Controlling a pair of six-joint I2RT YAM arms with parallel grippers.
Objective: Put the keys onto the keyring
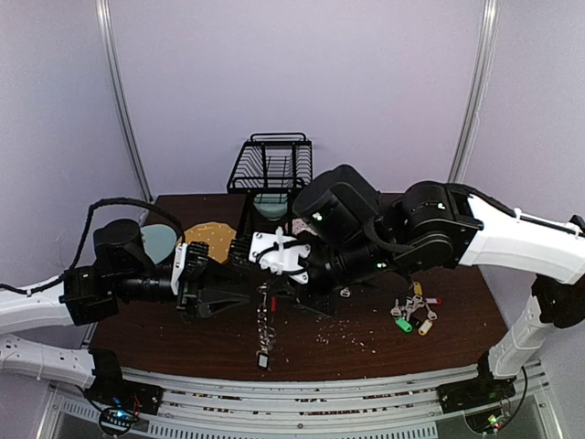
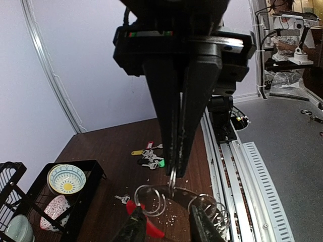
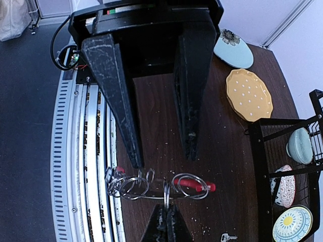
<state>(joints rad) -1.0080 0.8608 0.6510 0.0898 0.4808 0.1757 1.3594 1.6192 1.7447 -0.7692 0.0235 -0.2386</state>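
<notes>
Keyring [image 3: 187, 182], one arc sleeved in red, hangs over the front of the worktop [image 1: 457, 311]. The right hand [image 2: 174, 171] pinches it by one wire, fingers pressed together, and the keys [image 1: 264, 334] dangle beneath. Just behind, the left hand [image 3: 164, 159] is spread, a finger on either side of the ring, not closed on it.

Threading looks to be the step in hand. Next, the left hand likely has to close squarely without knocking the ring from that thin pinch.

The top view buries the pinch under the arms, while the left wrist view shows it plainly. Farther back lie a tagged bunch [image 1: 413, 313] and a rack [image 1: 272, 169].
</notes>
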